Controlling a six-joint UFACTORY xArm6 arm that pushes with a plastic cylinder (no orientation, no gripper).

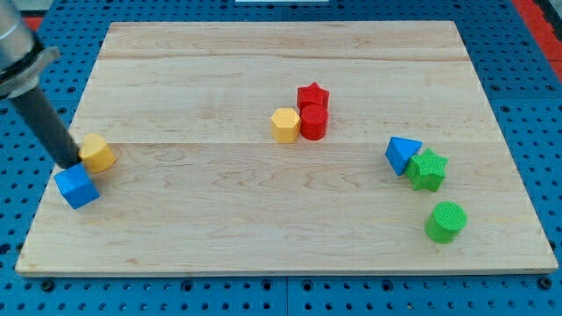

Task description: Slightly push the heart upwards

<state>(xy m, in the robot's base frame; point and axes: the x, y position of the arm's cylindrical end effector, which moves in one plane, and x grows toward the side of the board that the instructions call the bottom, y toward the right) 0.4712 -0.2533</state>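
My tip (pixel 70 165) stands at the far left of the worktop (pixel 263 219). The arm ends in a plain dark rod rather than a gripper, so it has no jaws to stand apart or together. The tip sits between two blocks. The yellow heart (pixel 97 153) is just to its right and slightly farther away, touching the rod or nearly so. Its shape is hard to make out from this angle. The blue cube (pixel 77 186) lies just on the near side of the tip.

Well to the right, around mid-board, a yellow hexagon (pixel 285 125) touches a red cylinder (pixel 313 122), with a red star (pixel 312 95) just behind the cylinder. At the right side, a blue triangle (pixel 402 154) leans against a green star (pixel 428 169). A green cylinder (pixel 446 220) stands alone, nearer.
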